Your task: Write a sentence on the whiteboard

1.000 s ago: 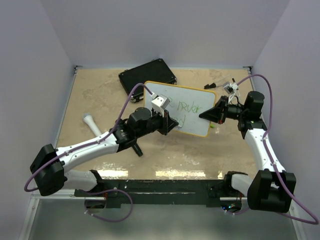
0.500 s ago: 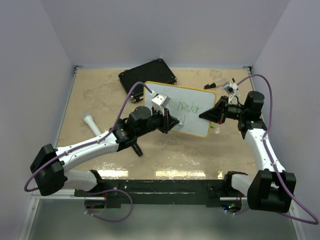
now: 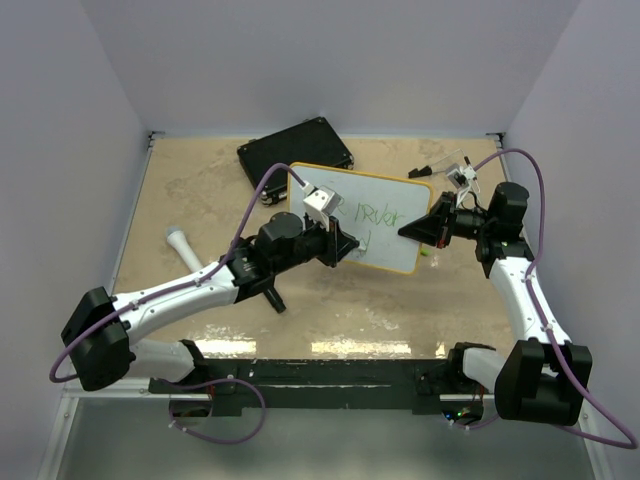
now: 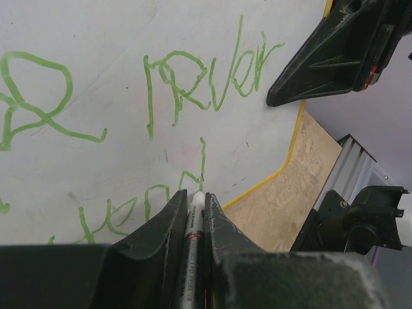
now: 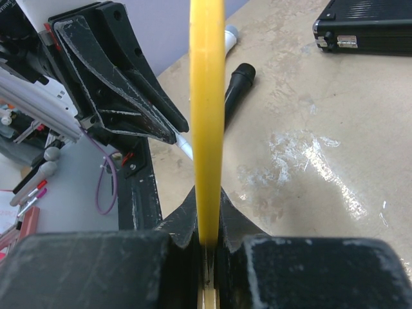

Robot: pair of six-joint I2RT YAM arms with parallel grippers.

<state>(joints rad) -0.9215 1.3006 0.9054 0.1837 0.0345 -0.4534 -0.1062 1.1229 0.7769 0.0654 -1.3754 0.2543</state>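
The whiteboard [image 3: 396, 243] is held tilted above the table, its yellow rim [image 5: 206, 96] seen edge-on in the right wrist view. My right gripper [image 3: 404, 232] [image 5: 207, 196] is shut on the board's right rim. My left gripper [image 3: 350, 248] [image 4: 195, 196] is shut on a white marker [image 4: 194, 215], whose tip touches the board's face. The sentence [image 3: 378, 213] [image 4: 206, 84] is green handwriting in two rows. The marker tip rests at the end of the lower row. The right gripper's black fingers [image 4: 335, 58] show at the board's edge in the left wrist view.
A black case [image 3: 296, 150] [image 5: 367, 26] lies at the far side behind the board. A white cylinder [image 3: 181, 245] and a black cap-like piece [image 3: 273, 298] [image 5: 237, 82] lie left of the board. Small dark items [image 3: 425, 168] sit at the far right.
My left gripper has shifted slightly across the board with the marker, adding to the lower green row. The right arm and the board have stayed put.
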